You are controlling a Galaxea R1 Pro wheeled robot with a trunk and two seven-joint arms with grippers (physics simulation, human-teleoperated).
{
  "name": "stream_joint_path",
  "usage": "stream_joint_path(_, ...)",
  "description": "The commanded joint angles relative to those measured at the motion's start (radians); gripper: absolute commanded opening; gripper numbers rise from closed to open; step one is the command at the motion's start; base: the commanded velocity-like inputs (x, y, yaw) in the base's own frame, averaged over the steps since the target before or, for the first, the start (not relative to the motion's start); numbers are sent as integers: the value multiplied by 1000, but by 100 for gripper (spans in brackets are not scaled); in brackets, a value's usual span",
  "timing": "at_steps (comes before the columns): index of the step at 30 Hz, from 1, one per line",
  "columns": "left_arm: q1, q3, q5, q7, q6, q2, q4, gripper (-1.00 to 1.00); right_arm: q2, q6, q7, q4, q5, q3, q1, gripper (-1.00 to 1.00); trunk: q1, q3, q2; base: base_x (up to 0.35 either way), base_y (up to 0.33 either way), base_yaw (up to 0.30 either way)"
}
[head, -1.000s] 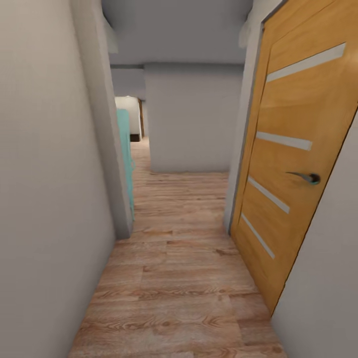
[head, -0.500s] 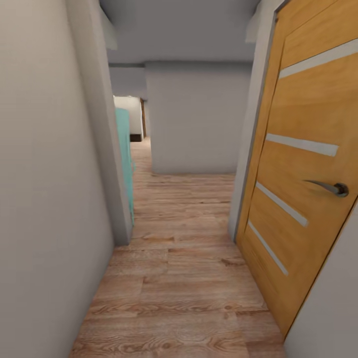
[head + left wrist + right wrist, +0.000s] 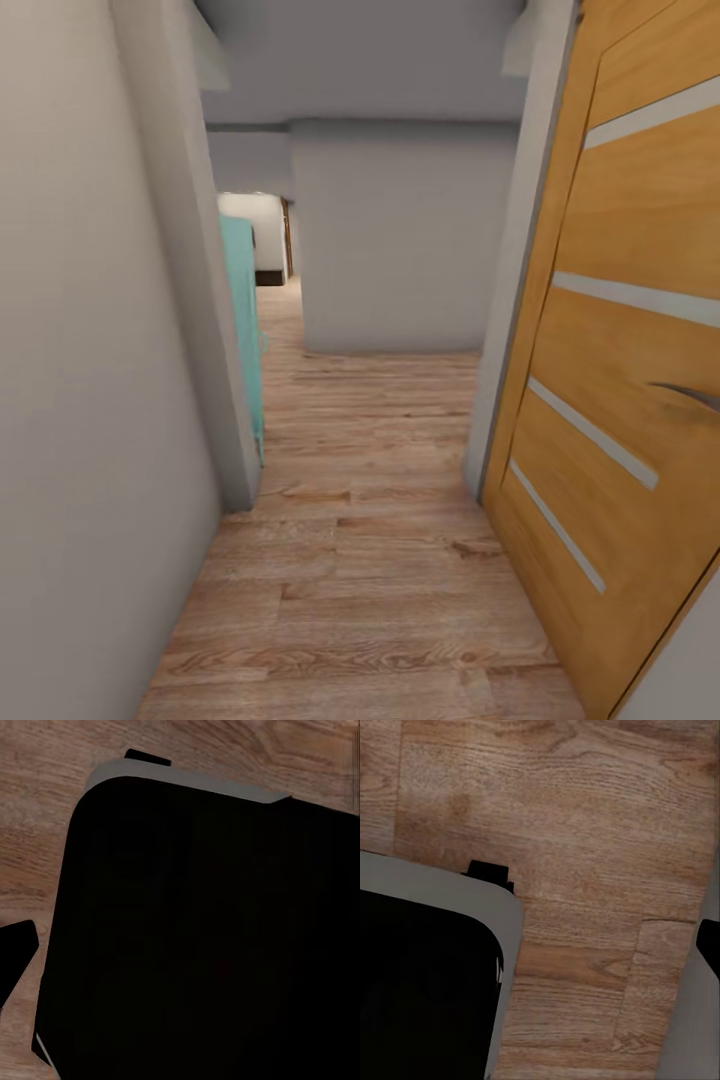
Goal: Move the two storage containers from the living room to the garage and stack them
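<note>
The two storage containers are out of view. I am in a narrow corridor with a light wood plank floor (image 3: pixel 370 560). The left wrist view looks down on my black, grey-edged base (image 3: pixel 210 945) over the planks, with one dark fingertip (image 3: pixel 15 952) at the picture's edge. In the right wrist view a corner of the same base (image 3: pixel 420 997) and another dark fingertip (image 3: pixel 709 945) show above the floor. Nothing is seen between the fingers, and how far they stand apart is not visible.
An open orange wooden door (image 3: pixel 640 350) with pale stripes and a metal handle (image 3: pixel 695 395) stands close on the right. A white wall (image 3: pixel 90 400) runs along the left, with a teal object (image 3: pixel 243 320) past its corner. A white wall (image 3: pixel 400 240) closes the corridor ahead; a passage continues at its left.
The whole head view has advanced along the corridor. The door on the right looms larger and its handle has slid to the picture's right edge.
</note>
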Motion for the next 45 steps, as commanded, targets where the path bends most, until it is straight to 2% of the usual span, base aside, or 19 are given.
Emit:
stream_joint_path(1, -1, 2, 3, 1, -3, 0, 0, 100, 0, -7, -3, 3, 7, 3, -1, 100, 1, -1, 0, 323, 0, 0)
stream_joint_path(45, -1, 2, 3, 1, -5, 0, 0, 100, 0, -15, -3, 3, 10, 6, -1, 100, 1, -1, 0, 322, 0, 0)
